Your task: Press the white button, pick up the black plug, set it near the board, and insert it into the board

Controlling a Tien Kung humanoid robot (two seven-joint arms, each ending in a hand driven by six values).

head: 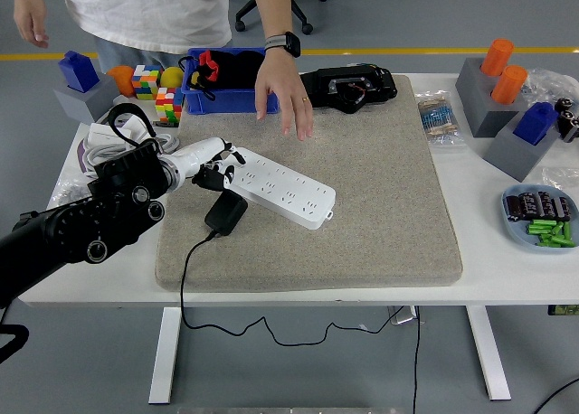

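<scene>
A white power strip point(280, 191) lies slantwise on the grey mat point(362, 215). A black plug point(226, 212) with its black cable lies on the mat just below the strip's left end. My left hand point(215, 168) is at the strip's left end, fingers curled, fingertips touching the strip there and just above the plug. It holds nothing. A person stands at the far side and reaches a hand point(285, 93) down over the mat's far edge, above the strip. My right arm is out of view.
A blue bin point(231, 79) and a black device point(344, 87) sit at the back. Coloured cubes point(156, 90) and a coiled cable point(118, 138) are at back left. Grey blocks with orange and blue pieces point(511, 107) and a tray of parts point(541, 217) stand at right.
</scene>
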